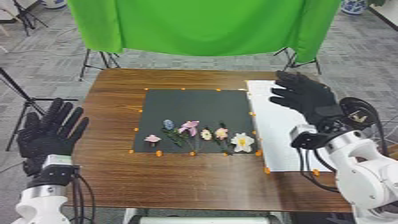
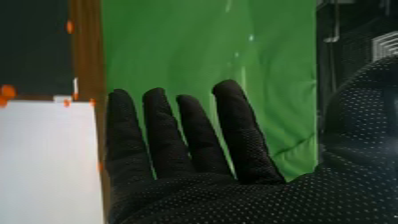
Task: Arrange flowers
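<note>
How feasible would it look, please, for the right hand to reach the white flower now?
Probably yes: the right hand is open, and nothing visible stands between it and the white flower lying on the dark mat.

White rounded arms, black fabric gloves with pale dotted grip texture, black cables looping by the wrists

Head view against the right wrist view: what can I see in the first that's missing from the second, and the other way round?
From the head view come the flowers, among them a white one, a blue one and pink ones, plus the left hand beside the table.

From the right wrist view comes close-up detail: pale dots on the right hand's glove.

Both share that right hand, its fingers straight, the table, the green cloth, dark mat, white sheet and orange marks.
</note>
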`<state>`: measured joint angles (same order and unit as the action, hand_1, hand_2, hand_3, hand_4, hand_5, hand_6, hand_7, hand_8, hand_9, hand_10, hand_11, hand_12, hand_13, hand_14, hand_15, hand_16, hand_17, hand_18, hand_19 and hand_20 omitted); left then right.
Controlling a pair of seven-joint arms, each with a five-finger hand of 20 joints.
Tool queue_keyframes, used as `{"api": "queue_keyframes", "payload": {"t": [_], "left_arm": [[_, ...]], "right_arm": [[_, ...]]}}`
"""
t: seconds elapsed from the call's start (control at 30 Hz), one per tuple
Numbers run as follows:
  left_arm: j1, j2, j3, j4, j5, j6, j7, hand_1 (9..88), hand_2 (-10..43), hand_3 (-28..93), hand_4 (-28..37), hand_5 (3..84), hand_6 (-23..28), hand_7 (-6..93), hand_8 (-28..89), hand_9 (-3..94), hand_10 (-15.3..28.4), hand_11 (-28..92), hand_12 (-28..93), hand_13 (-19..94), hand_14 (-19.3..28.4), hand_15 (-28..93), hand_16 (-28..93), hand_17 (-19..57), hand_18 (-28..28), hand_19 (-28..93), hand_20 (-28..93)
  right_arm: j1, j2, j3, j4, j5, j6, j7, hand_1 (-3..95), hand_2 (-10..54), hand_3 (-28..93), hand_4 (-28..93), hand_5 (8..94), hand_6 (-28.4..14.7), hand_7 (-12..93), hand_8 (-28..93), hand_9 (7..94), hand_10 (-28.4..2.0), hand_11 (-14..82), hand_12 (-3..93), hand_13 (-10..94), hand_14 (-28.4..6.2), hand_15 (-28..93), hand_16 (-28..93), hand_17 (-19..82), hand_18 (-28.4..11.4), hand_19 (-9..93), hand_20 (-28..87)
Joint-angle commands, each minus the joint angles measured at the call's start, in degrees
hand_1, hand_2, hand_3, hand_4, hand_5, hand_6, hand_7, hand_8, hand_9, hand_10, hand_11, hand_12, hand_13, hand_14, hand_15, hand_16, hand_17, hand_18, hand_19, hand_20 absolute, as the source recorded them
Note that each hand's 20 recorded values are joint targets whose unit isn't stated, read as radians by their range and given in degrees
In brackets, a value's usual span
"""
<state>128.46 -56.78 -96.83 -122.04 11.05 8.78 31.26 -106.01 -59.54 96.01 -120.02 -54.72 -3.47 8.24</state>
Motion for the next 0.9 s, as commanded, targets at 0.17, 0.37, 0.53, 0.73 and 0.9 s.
{"api": "queue_keyframes", "payload": {"t": [0.17, 0.37, 0.53, 0.73, 0.9], "left_arm": [[-1.2, 0.52, 0.41, -0.83, -1.21, -1.00, 0.82, 24.7, 16.4, 69, -28.3, 41.6, 9.6, 8.6, -8, 36.1, 13.9, 19, 8, 26, 15.4, 30, -7, -6.4, 14.6, 33, 8], [-0.5, 3.07, 0.13, -2.28, -1.80, 0.98, 1.62, 24.8, 16.4, 69, -28.3, 41.9, 9.7, 9.3, -8, 36.1, 14.5, 20, 9, 26, 15.8, 31, -7, -6.5, 14.6, 33, 9], [-0.5, 3.72, 0.44, -2.61, -0.73, 1.40, 2.04, 25.2, 16.7, 69, -28.3, 43.1, 10.0, 10.0, -8, 37.3, 14.2, 20, 9, 26, 16.5, 33, -7, -6.6, 14.8, 34, 9], [1.7, 4.75, -0.98, -4.24, 0.72, 2.48, 3.72, 25.4, 16.8, 69, -28.3, 45.3, 10.6, 12.8, -8, 37.6, 14.2, 21, 9, 27, 16.6, 34, -7, -6.6, 14.9, 34, 9], [2.3, 4.86, -0.70, -4.73, 0.30, 2.49, 4.03, 25.4, 16.8, 70, -28.3, 45.6, 10.6, 13.4, -8, 37.7, 14.2, 21, 9, 27, 16.6, 34, -8, -6.6, 14.9, 35, 9]], "right_arm": [[-2.1, -0.6, 1.9, -2.2, -0.6, 1.1, -1.7, 9.3, 3.4, 81, -25, 40.7, -2.6, 9, -10, 34.8, -12.5, 2.7, 9.4, 30, -13.7, 7, 20, 14, -17.5, 24, 23], [-2.5, -1.0, 1.8, -2.5, 0.3, -0.1, -0.7, 9.4, 3.2, 81, -25, 40.7, -2.6, 9, -10, 35.0, -12.4, 2.8, 9.4, 30, -13.6, 8, 20, 14, -17.6, 24, 23], [-4.3, -1.1, 3.1, -3.2, 0.9, -0.3, -1.2, 9.7, 3.4, 81, -26, 41.1, -2.6, 10, -10, 35.2, -12.4, 2.8, 9.5, 30, -13.8, 8, 20, 14, -17.6, 24, 23], [-5.2, -1.6, 5.5, -3.5, 2.4, -3.4, 0.8, 10.4, 7.1, 81, -26, 43.6, -5.9, 8, -10, 38.3, -12.9, 3.5, 9.4, 31, -13.1, 8, 19, 15, -17.5, 24, 23], [-5.9, -1.9, 6.5, -4.0, 3.3, -2.8, 1.3, 10.2, 5.2, 82, -26, 44.1, -7.5, 7, -10, 39.7, -13.4, 3.8, 9.1, 32, -12.8, 8, 18, 15, -17.2, 24, 23]]}}
